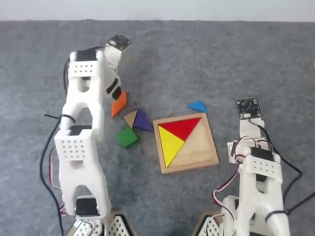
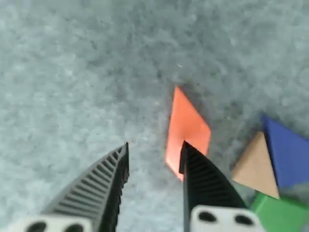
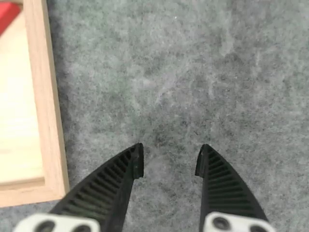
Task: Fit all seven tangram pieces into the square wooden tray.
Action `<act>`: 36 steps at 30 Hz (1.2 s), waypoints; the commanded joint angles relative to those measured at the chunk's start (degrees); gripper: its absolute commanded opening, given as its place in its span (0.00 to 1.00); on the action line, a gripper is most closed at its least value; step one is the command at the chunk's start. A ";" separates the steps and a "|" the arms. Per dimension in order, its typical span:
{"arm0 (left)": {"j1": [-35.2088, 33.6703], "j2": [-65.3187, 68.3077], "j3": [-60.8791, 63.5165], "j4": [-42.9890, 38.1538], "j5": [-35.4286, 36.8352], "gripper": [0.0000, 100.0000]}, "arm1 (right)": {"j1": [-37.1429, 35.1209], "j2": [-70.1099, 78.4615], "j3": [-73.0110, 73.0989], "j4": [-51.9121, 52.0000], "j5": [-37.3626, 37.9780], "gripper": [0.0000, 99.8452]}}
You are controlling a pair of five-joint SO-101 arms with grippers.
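Note:
The square wooden tray (image 1: 212,153) lies mid-table and holds a red triangle (image 1: 183,127) and a yellow triangle (image 1: 170,144). Left of it lie an orange parallelogram (image 1: 119,103), a tan triangle (image 1: 130,118), a purple triangle (image 1: 143,121) and a green square (image 1: 127,136). A small blue triangle (image 1: 198,106) rests just beyond the tray. My left gripper (image 2: 154,152) hangs open over the grey mat, one fingertip (image 2: 188,153) overlapping the orange parallelogram (image 2: 186,128). My right gripper (image 3: 169,159) is open above bare mat beside the tray's rim (image 3: 48,101).
Grey felt mat (image 1: 256,59) covers the table. The left arm (image 1: 83,123) stretches over the mat left of the loose pieces; the right arm (image 1: 256,167) stands right of the tray. Tan (image 2: 256,164), blue-purple (image 2: 287,150) and green (image 2: 277,212) pieces lie close together.

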 commanded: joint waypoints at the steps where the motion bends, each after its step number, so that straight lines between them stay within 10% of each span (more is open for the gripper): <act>1: -0.26 2.46 -1.36 -0.79 0.62 0.17 | 0.66 -1.10 -0.35 -1.19 0.09 0.19; 20: -4.22 4.57 -11.74 4.04 0.97 0.17 | 0.66 -1.10 -0.35 -1.19 0.09 0.19; 25: 1.93 0.79 -18.59 14.77 2.64 0.17 | 0.66 -1.10 -0.35 -1.27 0.09 0.19; 36: 6.51 6.07 -12.44 11.43 4.92 0.17 | 0.66 -1.10 -0.35 -1.27 0.09 0.19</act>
